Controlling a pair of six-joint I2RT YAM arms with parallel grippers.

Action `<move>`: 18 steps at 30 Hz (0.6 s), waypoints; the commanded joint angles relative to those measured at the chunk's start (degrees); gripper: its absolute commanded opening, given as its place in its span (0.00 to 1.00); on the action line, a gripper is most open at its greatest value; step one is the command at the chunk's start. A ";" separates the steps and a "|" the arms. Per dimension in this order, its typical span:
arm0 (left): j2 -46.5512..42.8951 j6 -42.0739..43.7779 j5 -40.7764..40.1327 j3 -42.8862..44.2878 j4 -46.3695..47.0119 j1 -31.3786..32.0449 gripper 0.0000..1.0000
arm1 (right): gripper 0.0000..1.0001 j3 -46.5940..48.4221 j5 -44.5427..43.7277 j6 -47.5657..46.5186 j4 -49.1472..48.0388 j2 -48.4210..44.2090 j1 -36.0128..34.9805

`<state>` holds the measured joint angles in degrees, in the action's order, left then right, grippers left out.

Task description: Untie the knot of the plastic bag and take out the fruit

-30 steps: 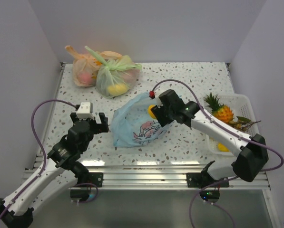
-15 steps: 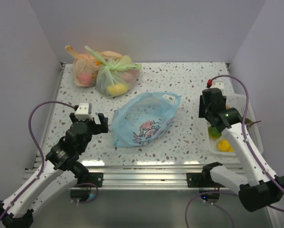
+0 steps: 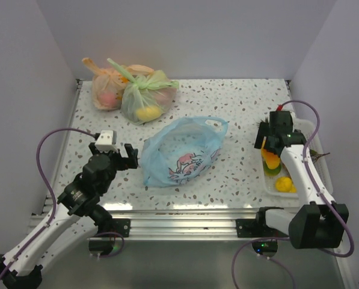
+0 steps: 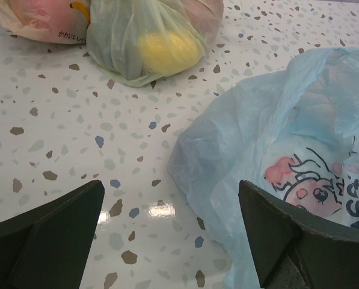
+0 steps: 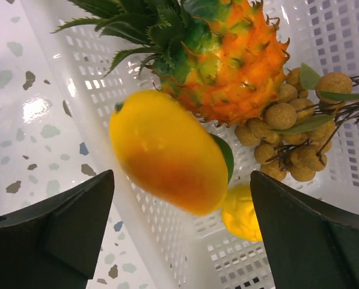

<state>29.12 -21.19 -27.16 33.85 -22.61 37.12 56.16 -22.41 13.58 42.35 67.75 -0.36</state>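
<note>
Plastic bag [image 3: 180, 153] sits mid-bench, a bit toward the near edge, lying slack on its side with the pink-and-black print up. One handle loop [image 3: 214, 123] lies on its far-right side.

Left gripper [image 3: 124, 158] is released, fingers spread and gripping nothing, parked just left of the bag and pointing at it. From the top view we can tell that it doesn't touch the film. The left wrist view shows both fingers [image 4: 47, 235] low in the picture with bare bench between them, and the bag's crumpled left flank ahead and to the right. That view also brings up the print, which is small from the top. Neither view tells us whether anything is inside.

Right gripper [image 3: 270, 152] hangs over the white basket [image 3: 311, 129] at the right edge of the bench. The top view shows little there, since the arm covers most of the basket. The right wrist view fills it in: fingers wide apart, and a yellow-orange mango [image 5: 167, 159] between them, touching neither. Behind it are the pineapple [image 5: 227, 66], the tan berries [image 5: 287, 132] and a yellow piece [image 5: 242, 214], all inside the basket.

Green bag [image 3: 146, 96] and orange bag [image 3: 107, 87] sit touching each other at the far-left corner, both tied.
</note>
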 commanded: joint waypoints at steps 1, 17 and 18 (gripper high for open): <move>-0.21 1.41 0.53 -0.80 3.71 -0.56 1.00 | 0.99 0.70 2.90 1.45 -2.36 -1.47 0.10; 11.65 2.47 12.82 1.13 5.91 -0.56 1.00 | 0.99 3.87 27.23 3.54 -7.80 -9.04 -13.95; 13.40 2.21 13.18 1.66 6.00 -0.56 1.00 | 0.99 3.78 28.03 4.69 -9.11 -7.73 -17.10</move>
<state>40.16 -18.90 -17.50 33.28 -19.25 36.77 58.28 -0.54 14.83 38.48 58.22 -12.01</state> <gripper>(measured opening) 0.997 0.986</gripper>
